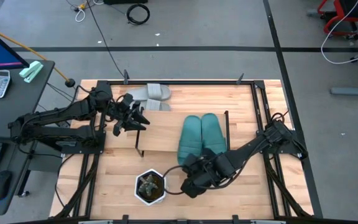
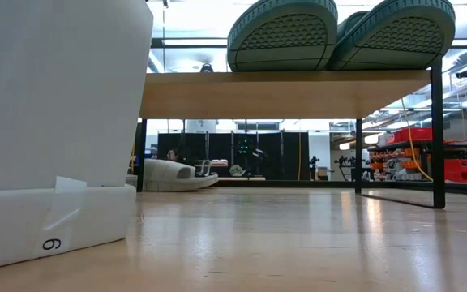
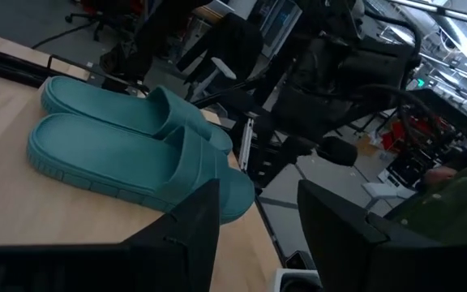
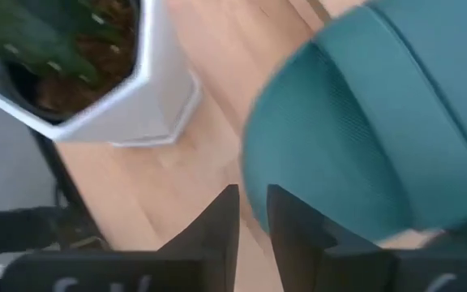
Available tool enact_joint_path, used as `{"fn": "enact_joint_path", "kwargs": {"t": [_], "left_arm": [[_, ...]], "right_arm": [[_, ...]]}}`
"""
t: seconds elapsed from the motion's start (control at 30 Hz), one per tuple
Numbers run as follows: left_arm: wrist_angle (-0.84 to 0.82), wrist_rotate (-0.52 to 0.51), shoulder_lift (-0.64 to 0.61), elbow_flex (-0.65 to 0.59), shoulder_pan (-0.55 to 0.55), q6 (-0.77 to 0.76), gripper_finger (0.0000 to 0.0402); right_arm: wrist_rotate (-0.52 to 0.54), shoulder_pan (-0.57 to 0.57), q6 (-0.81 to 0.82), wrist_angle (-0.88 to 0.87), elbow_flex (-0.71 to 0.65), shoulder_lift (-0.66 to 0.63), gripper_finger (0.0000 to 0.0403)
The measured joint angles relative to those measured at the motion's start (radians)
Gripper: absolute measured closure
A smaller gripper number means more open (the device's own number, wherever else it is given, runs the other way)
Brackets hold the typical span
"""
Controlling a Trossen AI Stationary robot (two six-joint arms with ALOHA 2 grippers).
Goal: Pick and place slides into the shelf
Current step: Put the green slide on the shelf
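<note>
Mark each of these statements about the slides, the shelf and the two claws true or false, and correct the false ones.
1. Both teal slides lie side by side on top of the shelf. True.
2. The grey slides are on the shelf too. False: they lie on the table at its far edge, beyond the shelf.
3. The right claw grips a teal slide. False: its narrowly parted fingers hold nothing, next to the teal slides' near ends.
4. The left claw is open and empty. True.
5. A white planter stands on the shelf. False: it stands on the table, nearer than the shelf.
</note>
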Motion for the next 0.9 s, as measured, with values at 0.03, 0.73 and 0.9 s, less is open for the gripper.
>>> {"fn": "enact_joint_path", "kwargs": {"t": [0.03,0.73,0.9], "left_arm": [[-0.001,0.000,0.000,0.000,0.000,0.000,0.0230],[-0.002,0.001,0.000,0.000,0.000,0.012,0.0230],[-0.002,0.001,0.000,0.000,0.000,0.011,0.0230]], "right_arm": [[-0.001,-0.003,0.001,-0.015,0.000,0.000,0.0331],[0.025,-0.046,-0.002,-0.181,0.000,0.000,0.0373],[0.004,-0.046,-0.003,-0.185,0.000,0.000,0.0375]]}}
